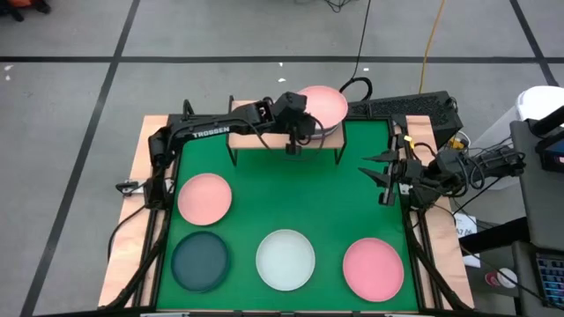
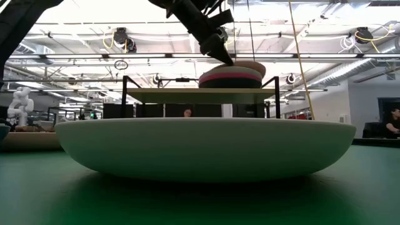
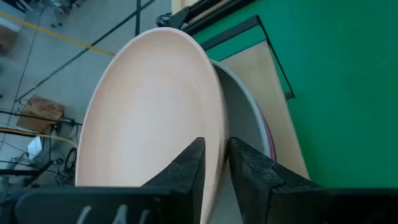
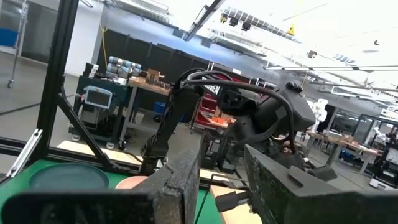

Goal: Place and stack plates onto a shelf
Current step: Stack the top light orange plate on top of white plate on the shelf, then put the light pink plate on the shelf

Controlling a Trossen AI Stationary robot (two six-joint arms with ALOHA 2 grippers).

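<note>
I've got left gripper (image 1: 298,141) pinching rim of light pink plate (image 1: 322,104), tilted over stack (image 2: 230,77) at shelf (image 1: 264,136) right end, ready to drop flat. Right gripper (image 1: 385,176) idle at worktop right edge, fingers apart, empty.

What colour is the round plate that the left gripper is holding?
Light pink plate, clearest in the left wrist view, pinched by the left gripper.

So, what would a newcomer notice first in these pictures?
The left gripper holds a light pink plate by its rim, tilted over the stack on the right end of the shelf. Four plates wait on the green mat: pink, teal, mint and pink.
</note>
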